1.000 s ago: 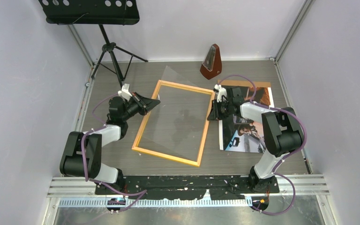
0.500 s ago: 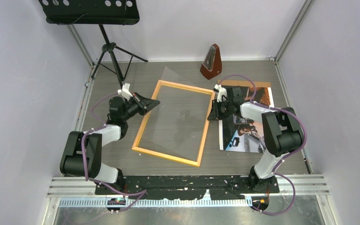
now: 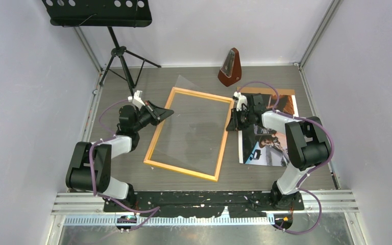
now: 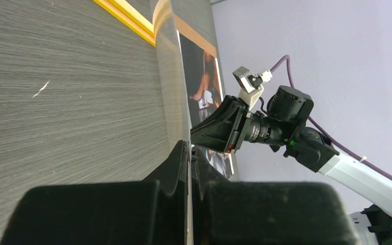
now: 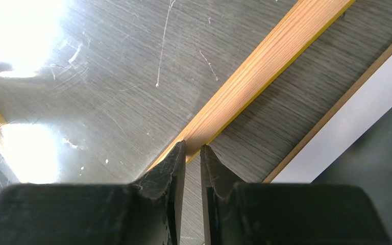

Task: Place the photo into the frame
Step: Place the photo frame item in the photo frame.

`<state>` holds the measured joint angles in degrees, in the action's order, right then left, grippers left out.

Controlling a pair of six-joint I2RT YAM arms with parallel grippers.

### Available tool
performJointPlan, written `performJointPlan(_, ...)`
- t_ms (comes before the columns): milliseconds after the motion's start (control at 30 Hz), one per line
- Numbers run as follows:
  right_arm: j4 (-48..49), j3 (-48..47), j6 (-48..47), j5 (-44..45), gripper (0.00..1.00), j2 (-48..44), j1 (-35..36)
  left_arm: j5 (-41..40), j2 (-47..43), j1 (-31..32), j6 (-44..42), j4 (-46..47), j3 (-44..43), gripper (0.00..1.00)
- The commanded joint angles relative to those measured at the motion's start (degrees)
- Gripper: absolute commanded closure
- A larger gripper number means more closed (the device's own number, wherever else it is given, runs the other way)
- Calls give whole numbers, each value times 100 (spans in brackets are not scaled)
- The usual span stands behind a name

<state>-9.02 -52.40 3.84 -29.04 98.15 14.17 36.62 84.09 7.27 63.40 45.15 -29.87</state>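
The frame [image 3: 181,170] of yellow-orange strips lies flat mid-table. A clear sheet [image 3: 194,127] rests tilted over it, its far corner poking past the frame's top strip. My left gripper [image 3: 169,111] is shut on the sheet's left edge; in the left wrist view the fingers [image 4: 190,145] pinch the thin sheet [image 4: 171,76]. The photo [image 3: 270,143] lies face up to the right of the frame. My right gripper [image 3: 229,127] sits low at the frame's right strip [image 5: 265,66], its jaws [image 5: 192,148] a narrow gap apart with only table showing between them.
A brown backing board [image 3: 265,92] lies under the photo, showing at its far edge. A brown metronome [image 3: 230,67] stands behind the frame. A black music stand [image 3: 97,13] on a tripod is at the back left. Walls close in on both sides.
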Motion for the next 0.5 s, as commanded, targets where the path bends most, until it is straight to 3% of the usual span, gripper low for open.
performJointPlan(0,-13,-149,-85,154,80,35,31,-48,72,38,-382,78,-231,100)
performJointPlan(467,-90,-139,-158,222,81,-27,31,-272,70,38,-588,238,-122,100)
